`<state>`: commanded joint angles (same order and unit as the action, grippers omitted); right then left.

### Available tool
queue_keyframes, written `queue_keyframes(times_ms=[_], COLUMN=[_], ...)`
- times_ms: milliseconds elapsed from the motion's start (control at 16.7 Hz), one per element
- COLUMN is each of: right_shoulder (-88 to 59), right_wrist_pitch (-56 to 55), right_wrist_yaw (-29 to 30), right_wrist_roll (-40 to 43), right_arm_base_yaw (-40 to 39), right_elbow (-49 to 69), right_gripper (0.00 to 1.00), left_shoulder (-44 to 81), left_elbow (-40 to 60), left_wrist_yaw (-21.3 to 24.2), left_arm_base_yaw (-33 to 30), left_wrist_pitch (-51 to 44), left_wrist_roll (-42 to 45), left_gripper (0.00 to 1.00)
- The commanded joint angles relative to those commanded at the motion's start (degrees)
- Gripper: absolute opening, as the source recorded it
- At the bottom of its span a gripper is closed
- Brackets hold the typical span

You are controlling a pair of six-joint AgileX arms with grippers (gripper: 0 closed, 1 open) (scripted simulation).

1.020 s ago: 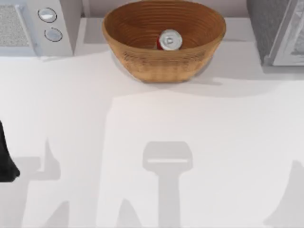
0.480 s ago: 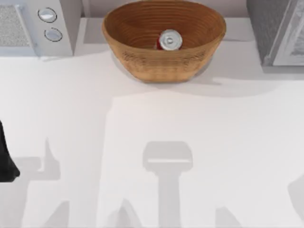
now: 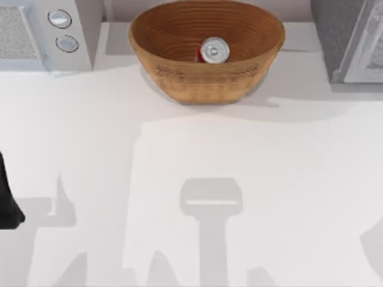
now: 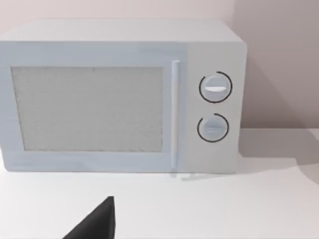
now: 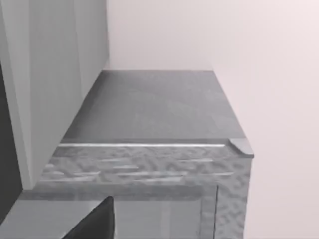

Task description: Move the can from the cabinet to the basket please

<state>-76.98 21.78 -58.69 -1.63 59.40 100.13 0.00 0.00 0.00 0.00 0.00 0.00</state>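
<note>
The can (image 3: 213, 51), silver top up and a sliver of red body showing, stands inside the brown wicker basket (image 3: 179, 78) at the back middle of the table. At the back right is the dark grey speckled cabinet (image 3: 333, 42), and the right wrist view looks onto its top (image 5: 159, 104) from close by. A dark part of my right gripper (image 5: 94, 224) sits at that view's edge. My left arm (image 3: 7, 200) is parked at the table's left edge, and its gripper (image 4: 94, 224) faces the white appliance. Neither gripper is near the can.
A white appliance with two round silver knobs (image 3: 63, 30) stands at the back left, seen front-on in the left wrist view (image 4: 119, 99). The white tabletop (image 3: 197, 149) lies open in front of the basket, crossed by grey shadows.
The grey shadow at the table's lower right has shrunk toward the right edge. Can, basket and left arm have not moved.
</note>
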Motion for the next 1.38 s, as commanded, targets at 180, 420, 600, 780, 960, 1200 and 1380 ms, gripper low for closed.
queue_keyframes(times_ms=[180,420,600,780,960,1200,1380], right_shoulder=[-0.2,-0.5,-0.5,-0.3,0.3,1.3,2.2], right_wrist_pitch=[0.2,0.8,1.4,2.1,2.6,3.1,3.3], right_wrist_yaw=[4.4,16.2,27.9,41.0,54.5,70.6,79.8], right_wrist_roll=[0.1,0.4,0.4,0.5,0.5,0.5,0.5], right_arm_base_yaw=[-4.2,-15.8,-27.4,-40.6,-54.2,-70.5,-79.8], right_elbow=[0.7,1.5,1.9,1.8,1.3,0.2,-0.7], right_gripper=[1.00,1.00,1.00,1.00,1.00,1.00,1.00], left_shoulder=[0.0,0.0,0.0,0.0,0.0,0.0,0.0], left_elbow=[0.0,0.0,0.0,0.0,0.0,0.0,0.0], left_wrist_yaw=[0.0,0.0,0.0,0.0,0.0,0.0,0.0], left_arm_base_yaw=[0.0,0.0,0.0,0.0,0.0,0.0,0.0], left_wrist_pitch=[0.0,0.0,0.0,0.0,0.0,0.0,0.0], left_wrist_roll=[0.0,0.0,0.0,0.0,0.0,0.0,0.0], left_gripper=[1.00,1.00,1.00,1.00,1.00,1.00,1.00])
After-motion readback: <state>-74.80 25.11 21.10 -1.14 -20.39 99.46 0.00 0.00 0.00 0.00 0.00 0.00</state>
